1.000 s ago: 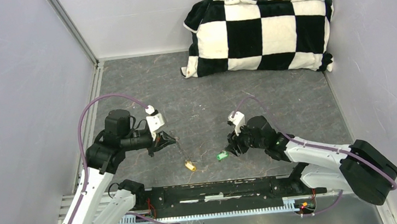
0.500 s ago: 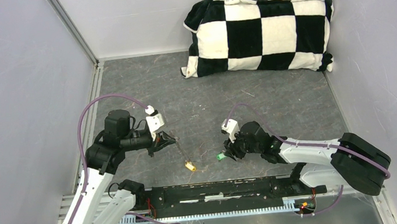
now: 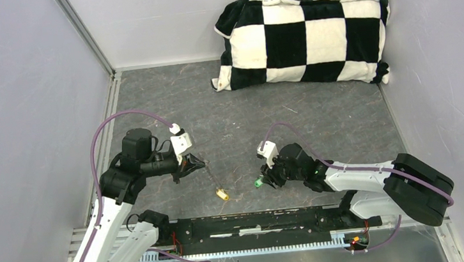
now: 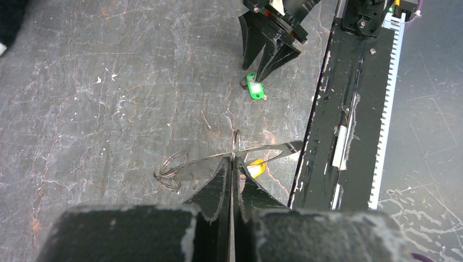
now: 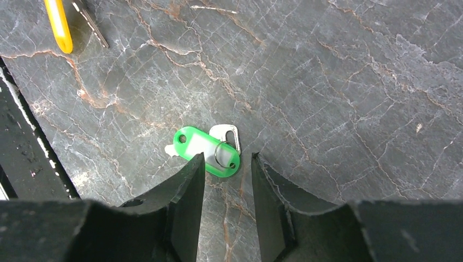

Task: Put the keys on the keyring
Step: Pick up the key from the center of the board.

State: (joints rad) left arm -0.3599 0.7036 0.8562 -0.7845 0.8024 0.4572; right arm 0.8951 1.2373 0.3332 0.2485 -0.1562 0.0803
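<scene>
Grey marbled worktop [image 3: 229,125] is carrying both keys near its front edge, between the two arms. Left claw [image 4: 232,166] is pinching fully shut on the thin wire keyring [image 4: 273,148]. In the top view the wire is slanting down from that claw to the yellow key [image 4: 255,168], which is lying close beside the black rail [image 4: 327,136]. Cannot tell whether this key is threaded on the wire. Right claw [image 5: 226,164] is standing partly open and gripping nothing. Its two fingers are straddling the ringed end of the green key [image 5: 205,150], which is lying flat on the worktop with its metal part showing beside the tag. Green and yellow keys are lying near each other but apart. Black-and-white checked cushion [image 3: 302,37] is sitting against the back wall.
</scene>
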